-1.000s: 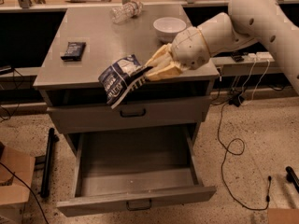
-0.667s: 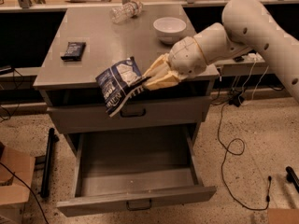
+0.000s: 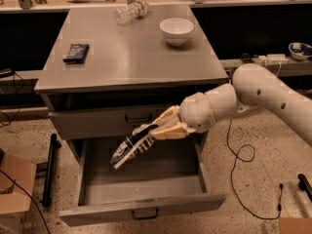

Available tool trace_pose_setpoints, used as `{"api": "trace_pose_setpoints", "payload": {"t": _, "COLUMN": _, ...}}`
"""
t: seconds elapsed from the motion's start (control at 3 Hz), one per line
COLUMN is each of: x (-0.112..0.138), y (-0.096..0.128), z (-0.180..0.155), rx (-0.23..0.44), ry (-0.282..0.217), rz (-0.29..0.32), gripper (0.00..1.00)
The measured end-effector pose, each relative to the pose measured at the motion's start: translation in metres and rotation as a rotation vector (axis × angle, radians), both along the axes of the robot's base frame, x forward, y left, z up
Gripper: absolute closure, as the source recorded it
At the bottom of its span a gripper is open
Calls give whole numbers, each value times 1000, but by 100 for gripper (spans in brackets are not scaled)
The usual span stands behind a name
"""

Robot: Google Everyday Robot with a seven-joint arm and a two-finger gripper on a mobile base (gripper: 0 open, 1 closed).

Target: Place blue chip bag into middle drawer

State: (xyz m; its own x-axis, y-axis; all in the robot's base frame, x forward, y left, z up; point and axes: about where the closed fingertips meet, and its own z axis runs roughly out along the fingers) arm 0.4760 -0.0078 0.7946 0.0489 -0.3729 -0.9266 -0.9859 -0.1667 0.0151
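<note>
Saw, far left on the floor, a cardboard box [image 3: 10, 191] and, just beside the cabinet, a black bar [image 3: 48, 169] lying lengthwise. Found a small black packet [image 3: 76, 52] flat on the left of the grey tabletop [image 3: 131, 67], a clear plastic bottle [image 3: 130, 12] on its side near the back edge, and a white bowl [image 3: 176, 30] upright to the right of it. Noted the upper drawer [image 3: 97, 125] shut beneath the tabletop and the middle drawer [image 3: 141, 212] pulled well out. Saw the blue chip bag [image 3: 127, 150] tilted over that drawer's open inside, lower end toward the left; could not tell whether it touched the drawer floor. Found the gripper [image 3: 151, 134] at the bag's upper right end, in front of the upper drawer's face, fingers clamped on the bag, reaching in from the right on the white arm [image 3: 258, 94]. Noted a dark cable [image 3: 227, 139] looping on the floor at right.
</note>
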Motion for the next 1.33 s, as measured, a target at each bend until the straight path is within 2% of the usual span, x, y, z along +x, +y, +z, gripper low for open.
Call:
{"api": "trace_pose_setpoints", "payload": {"t": 0.33, "x": -35, "y": -2, "z": -56, "rx": 15, "ry": 128, "rz": -36, "gripper": 100}}
{"api": "trace_pose_setpoints", "payload": {"t": 0.67, "x": -49, "y": 0, "z": -95, "rx": 32, "ry": 193, "rz": -67, "gripper": 100}}
{"api": "trace_pose_setpoints", "payload": {"t": 1.33, "x": -67, "y": 2, "z": -171, "rx": 25, "ry": 314, "rz": -127, "gripper": 100}}
